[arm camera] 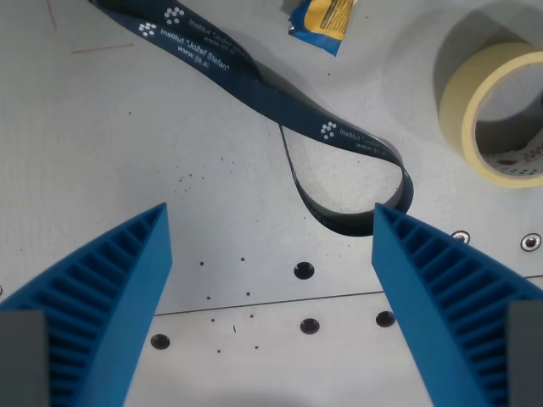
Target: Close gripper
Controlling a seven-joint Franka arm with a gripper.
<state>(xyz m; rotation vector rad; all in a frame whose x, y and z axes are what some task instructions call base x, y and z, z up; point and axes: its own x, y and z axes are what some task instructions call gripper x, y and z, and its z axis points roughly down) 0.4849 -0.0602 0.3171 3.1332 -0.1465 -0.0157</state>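
Ribbed blue pincer (pixel 271 222), navy white-lettered lanyard (pixel 280 106), cream tape roll (pixel 501 110), yellow-blue wrapper (pixel 322 19)

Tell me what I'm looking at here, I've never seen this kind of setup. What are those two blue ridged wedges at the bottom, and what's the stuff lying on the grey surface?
This picture comes from a camera mounted on a robot arm's wrist, looking down past its tool at a grey table. The two blue ridged wedges are the tool's fingers, one on each side. They stand wide apart, so the tool is open and holds nothing.

On the table lies a dark blue lanyard with white printed lettering; its loop ends close to the finger on the wrist view's right. Whether it touches that finger is hard to tell. At upper right is a roll of pale masking tape, lying flat. At the top edge sits a small yellow and blue packet, partly cut off. The dark round dots near the bottom are holes in the table.
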